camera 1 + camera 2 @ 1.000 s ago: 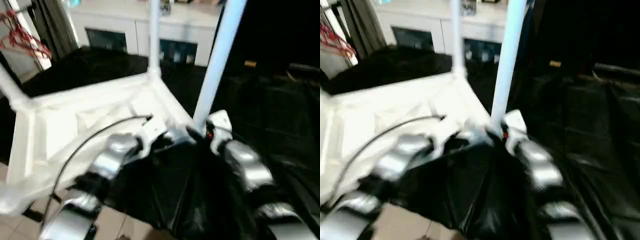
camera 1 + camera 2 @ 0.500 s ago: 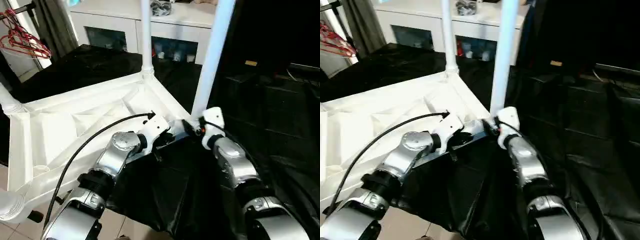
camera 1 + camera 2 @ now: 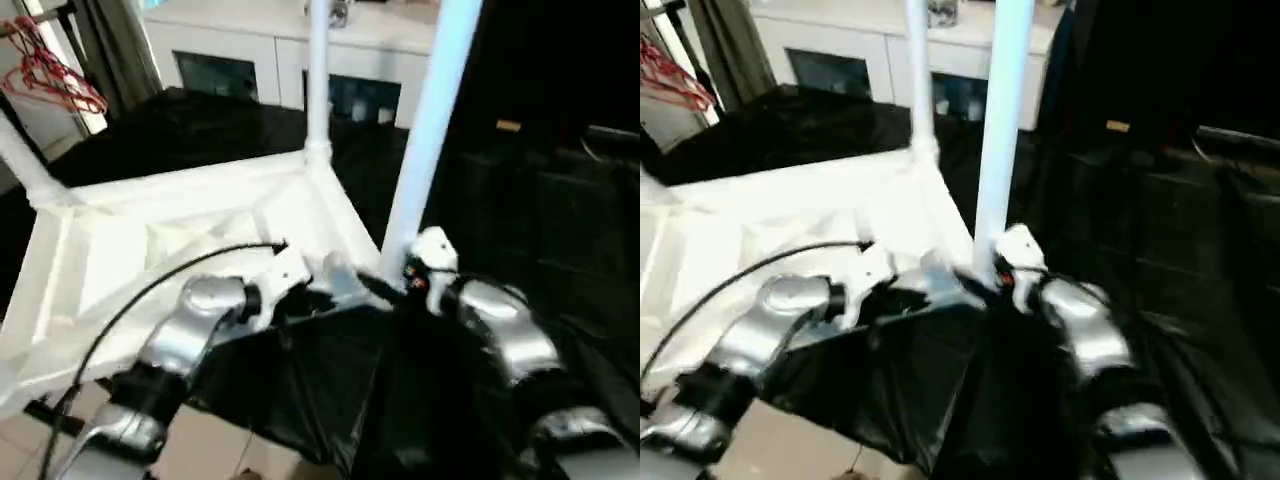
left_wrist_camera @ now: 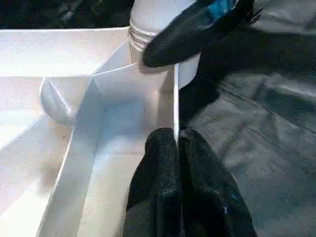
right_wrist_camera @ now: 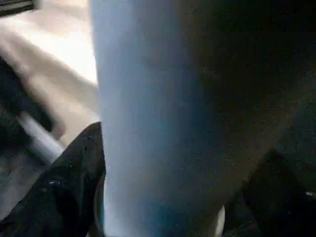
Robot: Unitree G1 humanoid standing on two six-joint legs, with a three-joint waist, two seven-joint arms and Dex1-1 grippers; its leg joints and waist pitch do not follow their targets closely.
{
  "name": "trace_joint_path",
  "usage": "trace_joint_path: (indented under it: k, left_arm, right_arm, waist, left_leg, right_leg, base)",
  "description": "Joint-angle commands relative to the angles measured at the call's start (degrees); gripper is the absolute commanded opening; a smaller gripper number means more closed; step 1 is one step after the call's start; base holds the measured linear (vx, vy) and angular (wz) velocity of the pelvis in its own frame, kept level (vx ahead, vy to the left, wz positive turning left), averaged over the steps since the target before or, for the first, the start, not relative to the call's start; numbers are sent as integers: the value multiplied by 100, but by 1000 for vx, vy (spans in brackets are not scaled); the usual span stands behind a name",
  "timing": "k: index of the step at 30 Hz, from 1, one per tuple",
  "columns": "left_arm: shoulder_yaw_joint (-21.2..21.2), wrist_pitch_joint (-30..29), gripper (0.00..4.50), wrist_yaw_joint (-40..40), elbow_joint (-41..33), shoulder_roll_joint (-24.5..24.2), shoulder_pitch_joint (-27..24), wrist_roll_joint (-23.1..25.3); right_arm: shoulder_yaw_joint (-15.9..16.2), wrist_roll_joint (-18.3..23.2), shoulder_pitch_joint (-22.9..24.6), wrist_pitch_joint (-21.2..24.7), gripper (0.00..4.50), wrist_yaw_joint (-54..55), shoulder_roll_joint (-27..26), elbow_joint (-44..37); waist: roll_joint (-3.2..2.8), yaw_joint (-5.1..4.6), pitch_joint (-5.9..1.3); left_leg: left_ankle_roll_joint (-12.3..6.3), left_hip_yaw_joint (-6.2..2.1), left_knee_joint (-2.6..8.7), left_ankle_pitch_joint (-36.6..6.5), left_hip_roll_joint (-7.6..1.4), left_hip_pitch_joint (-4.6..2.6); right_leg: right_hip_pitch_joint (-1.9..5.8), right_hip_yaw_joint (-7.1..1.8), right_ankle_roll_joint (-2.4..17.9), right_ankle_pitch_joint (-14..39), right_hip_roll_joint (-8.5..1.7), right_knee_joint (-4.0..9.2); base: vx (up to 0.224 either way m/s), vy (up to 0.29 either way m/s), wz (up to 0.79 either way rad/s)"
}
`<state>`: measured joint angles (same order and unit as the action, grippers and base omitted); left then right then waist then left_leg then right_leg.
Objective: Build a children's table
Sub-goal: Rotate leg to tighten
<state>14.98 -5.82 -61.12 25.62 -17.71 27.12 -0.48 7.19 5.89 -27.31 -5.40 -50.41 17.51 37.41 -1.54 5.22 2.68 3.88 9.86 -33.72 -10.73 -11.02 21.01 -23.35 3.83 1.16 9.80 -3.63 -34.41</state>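
The children's table (image 3: 200,235) is lying upside down on a black-draped surface (image 3: 560,240), its white tabletop showing ribbed walls and round corner sockets. Legs are standing in at least three corners: the near leg (image 3: 425,130), the far leg (image 3: 318,75) and one at the left corner (image 3: 25,165); the fourth corner is cut off, so assembly looks well along but I cannot tell if it is finished. The right gripper (image 4: 190,32) is sitting with fingers spread around the near leg's base. The left gripper (image 4: 177,173), fingers pressed together, is holding the tabletop's rim beside that socket. Behind the table a white glass-door cabinet (image 3: 250,60) is standing, red hangers (image 3: 60,80) off to its left.
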Motion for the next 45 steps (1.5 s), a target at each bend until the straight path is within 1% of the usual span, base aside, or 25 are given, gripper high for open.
trace_joint_path:
  k: [1,5,7,9,12,16,20,24,27,29,30,31,32,33,34,35,37,38,39,40,41,42,43,44,45]
  left_arm:
    - [6,140,0,-252,-337,13,-43,-335]
    - [6,98,0,-357,-433,-57,-100,-379]
    - [2,52,0,-441,-510,-97,-142,-409]
    - [2,30,0,-477,-541,-107,-157,-416]
    - [5,20,0,-491,-563,-113,-177,-407]
    - [15,-14,0,-496,-602,-126,-199,-423]
    - [1,-46,0,-531,-630,-140,-217,-425]
    - [2,-50,0,-551,-613,-162,-224,-403]
    - [13,-64,0,-371,-536,-126,-187,-288]
    - [2,-95,0,187,-249,38,-31,-16]
    - [-22,-132,0,528,-67,163,79,107]
    - [-35,-151,0,680,13,221,129,157]
    - [-59,-177,0,1040,216,376,275,263]
    - [-65,-232,0,1303,367,507,395,333]
    - [-65,-232,0,1303,367,507,395,333]
    - [-78,-279,0,1602,529,634,519,413]
    - [-118,-356,0,2187,890,936,795,519]
    - [-132,-361,0,2354,990,1013,872,543]
    - [-121,-348,0,2450,1081,1112,951,551]
    - [-112,-334,0,2487,1127,1165,991,555]
    - [-112,-334,0,2487,1127,1165,991,555]
    - [-88,-246,0,2531,1213,1259,1061,585]
    - [-57,-126,0,2513,1278,1316,1105,623]
    - [-57,-126,0,2513,1278,1316,1105,623]
    - [-24,50,0,2390,1261,1303,1091,618]
  right_arm:
    - [43,62,95,129,382,-328,135,-146]
    - [41,152,147,219,359,-597,212,-245]
    - [94,238,200,365,330,-845,305,-386]
    - [140,245,227,456,316,-958,352,-465]
    - [180,204,249,452,283,-1011,368,-480]
    - [174,173,254,466,270,-1043,352,-487]
    - [188,197,277,543,269,-1061,374,-569]
    - [185,205,284,562,268,-1040,359,-569]
    - [97,180,259,568,268,-735,243,-460]
    - [-59,20,152,531,268,101,4,-123]
    - [-151,-69,81,546,268,623,-144,80]
    - [-191,-106,50,558,268,855,-210,169]
    - [-286,-149,-28,593,268,1359,-381,359]
    - [-375,-154,-100,656,268,1785,-536,498]
    - [-375,-154,-100,656,268,1785,-536,498]
    - [-451,-168,-178,715,268,2201,-680,635]
    - [-569,-198,-374,781,268,3053,-1015,945]
    - [-592,-204,-429,786,268,3268,-1104,1027]
    - [-586,-221,-499,760,268,3447,-1211,1122]
    - [-575,-232,-538,739,268,3533,-1271,1174]
    - [-575,-232,-538,739,268,3533,-1271,1174]
    - [-585,-276,-611,657,268,3647,-1384,1261]
    - [-630,-246,-663,601,303,3631,-1468,1333]
    - [-630,-246,-663,601,324,3631,-1468,1333]
    - [-685,-177,-666,594,338,3559,-1485,1328]
  waist:
    - [93,6,-339]
    - [99,-5,-340]
    - [98,4,-344]
    - [98,11,-343]
    - [102,11,-340]
    - [108,10,-340]
    - [103,12,-351]
    - [98,10,-352]
    - [96,0,-347]
    - [97,-14,-341]
    - [88,-39,-323]
    - [87,-43,-320]
    - [117,-66,-333]
    - [86,-50,-327]
    - [95,-59,-325]
    - [100,-52,-336]
    - [79,-41,-333]
    - [78,-33,-342]
    - [77,-27,-345]
    - [80,-7,-355]
    - [80,-7,-355]
    - [84,1,-366]
    - [87,-6,-365]
    - [84,3,-373]
    - [90,5,-375]
  left_leg:
    - [-459,-30,383,-1056,-238,-22]
    - [-441,-29,380,-1063,-226,-25]
    - [-458,-31,377,-1009,-228,-21]
    - [-494,-25,373,-957,-231,-22]
    - [-457,-29,375,-997,-223,-21]
    - [-423,-33,378,-1018,-222,-24]
    - [-456,-32,368,-898,-220,-18]
    - [-449,-31,366,-927,-218,-20]
    - [-419,-34,373,-949,-215,-21]
    - [-395,-35,377,-972,-215,-27]
    - [-304,-34,391,-1030,-203,-40]
    - [-251,-42,399,-1113,-198,-48]
    - [-184,-50,402,-1143,-196,-41]
    - [-142,-50,402,-1203,-204,-81]
    - [-135,-43,400,-1234,-197,-85]
    - [-127,-46,401,-1209,-187,-65]
    - [-86,-39,396,-1242,-187,-104]
    - [-73,-42,398,-1203,-181,-95]
    - [-93,-32,391,-1195,-193,-93]
    - [-102,-37,391,-1146,-196,-89]
    - [-102,-37,391,-1146,-196,-89]
    - [-160,-39,386,-1041,-193,-59]
    - [-182,-39,388,-1028,-189,-44]
    - [-190,-41,386,-1015,-189,-54]
    - [-203,-40,383,-996,-192,-50]
  right_leg:
    - [308,-270,1151,1454,-456,408]
    - [301,-268,1164,1488,-449,410]
    - [309,-265,1162,1458,-444,405]
    - [297,-265,1169,1371,-436,400]
    - [299,-262,1143,1523,-449,417]
    - [299,-264,1104,1617,-452,424]
    - [305,-263,1139,1410,-443,399]
    - [306,-261,1139,1450,-446,406]
    - [301,-261,1125,1504,-446,414]
    - [291,-264,1119,1534,-445,422]
    - [265,-263,1087,1702,-438,450]
    - [270,-256,1061,1830,-439,456]
    - [295,-255,1017,1911,-446,456]
    - [257,-266,990,1981,-456,479]
    - [252,-270,986,2005,-451,487]
    - [276,-270,967,1975,-459,482]
    - [234,-278,960,1987,-454,495]
    - [248,-278,971,1916,-457,487]
    - [240,-287,1012,1785,-462,482]
    - [258,-281,1033,1618,-459,463]
    - [258,-281,1033,1618,-459,463]
    - [283,-278,1063,1386,-462,429]
    - [290,-272,1066,1342,-461,424]
    - [293,-270,1066,1318,-464,421]
    - [299,-271,1077,1269,-468,414]
  base:
    - [0,0,0]
    - [0,0,0]
    - [0,0,0]
    - [0,0,0]
    - [0,0,0]
    - [0,0,0]
    - [0,0,0]
    - [0,0,0]
    - [0,0,0]
    - [0,0,0]
    - [0,0,0]
    - [0,0,0]
    - [0,0,0]
    - [0,0,0]
    - [0,0,0]
    - [0,0,0]
    - [0,0,0]
    - [0,0,0]
    - [0,0,0]
    - [0,0,0]
    - [0,0,0]
    - [0,0,0]
    - [0,0,0]
    - [0,0,0]
    - [0,0,0]
